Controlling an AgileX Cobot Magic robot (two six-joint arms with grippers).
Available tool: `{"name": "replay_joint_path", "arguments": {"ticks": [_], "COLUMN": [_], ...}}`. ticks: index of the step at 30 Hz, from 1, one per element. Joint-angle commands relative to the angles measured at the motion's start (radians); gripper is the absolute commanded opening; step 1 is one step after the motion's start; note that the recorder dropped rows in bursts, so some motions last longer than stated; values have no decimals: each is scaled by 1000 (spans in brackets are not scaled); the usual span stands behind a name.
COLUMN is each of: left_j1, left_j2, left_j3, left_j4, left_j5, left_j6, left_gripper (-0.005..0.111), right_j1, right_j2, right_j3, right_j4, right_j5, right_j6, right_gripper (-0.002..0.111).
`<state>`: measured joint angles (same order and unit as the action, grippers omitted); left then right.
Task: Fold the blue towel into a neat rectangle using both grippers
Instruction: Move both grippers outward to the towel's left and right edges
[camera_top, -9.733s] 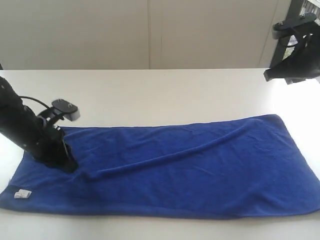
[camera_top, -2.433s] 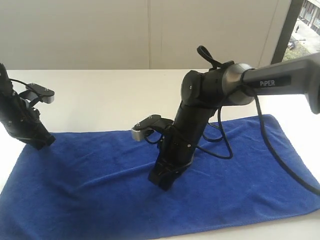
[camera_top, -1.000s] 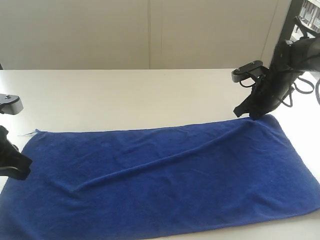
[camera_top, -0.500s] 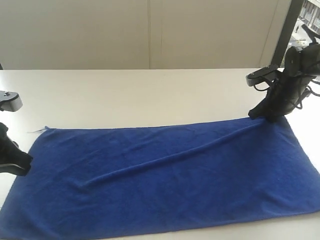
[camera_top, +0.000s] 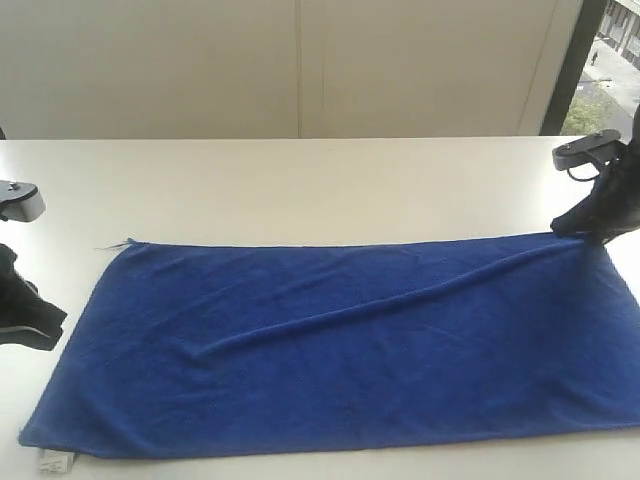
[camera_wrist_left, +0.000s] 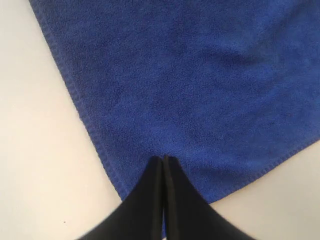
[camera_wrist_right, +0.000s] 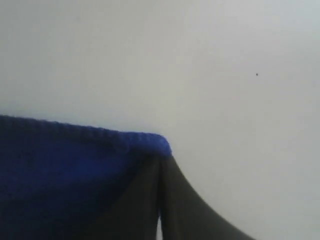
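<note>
The blue towel (camera_top: 350, 350) lies spread flat on the white table (camera_top: 300, 190), with a long diagonal ridge across it and a small white tag (camera_top: 55, 462) at its near-left corner. My right gripper (camera_top: 573, 230) is at the towel's far-right corner, shut on that corner; in the right wrist view the blue towel (camera_wrist_right: 60, 165) meets the right gripper's (camera_wrist_right: 160, 159) closed jaws. My left gripper (camera_top: 52, 328) sits just off the towel's left edge, shut and holding nothing. In the left wrist view the left gripper's (camera_wrist_left: 164, 160) closed tips show over the blue towel (camera_wrist_left: 200, 75) near a corner.
The towel's near edge runs close to the table's front edge, and its right end runs out of the exterior view. A pale wall stands behind the table, with a dark window frame (camera_top: 575, 60) at the far right.
My right gripper has moved right with the towel's far corner, dragging the whole towel right. The towel's left edge slid away from the still left gripper, and the white tag came into view.
</note>
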<state>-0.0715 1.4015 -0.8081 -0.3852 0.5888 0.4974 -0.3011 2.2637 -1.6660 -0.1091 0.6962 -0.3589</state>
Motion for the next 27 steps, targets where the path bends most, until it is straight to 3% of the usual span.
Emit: {"name": "replay_joint_path", "arguments": {"ticks": [1,7,11,14,19,23,27], "left_j1": [-1,-1,-1,-1,-1,-1,-1], "left_j2": [-5,27,103,161,168,168,139], "left_j3": [9,10,67,105,105,95,39], "left_j4": [-17,-16,-75,-181,-493,-571,-580], "left_j5": [6,-10,-122,-143,-108,-42,112], "left_j6": [23,56,78,156,523,576,576], "left_gripper": [0,0,0,0,0,0,0], "right_j1": [-5,4,6,15,22,22,22], "right_j2": [-78,-238,-368,-474,-655,-721,-715], "right_j3": [-1,13,122,286,540,730,864], "right_j4": [123,238,366,361,359,359,324], "right_j5": [-13,176,320,320,238,157,35], "right_j6": [-29,-84,-110,-115,-107,-71,-66], "right_gripper": [0,0,0,0,0,0,0]}}
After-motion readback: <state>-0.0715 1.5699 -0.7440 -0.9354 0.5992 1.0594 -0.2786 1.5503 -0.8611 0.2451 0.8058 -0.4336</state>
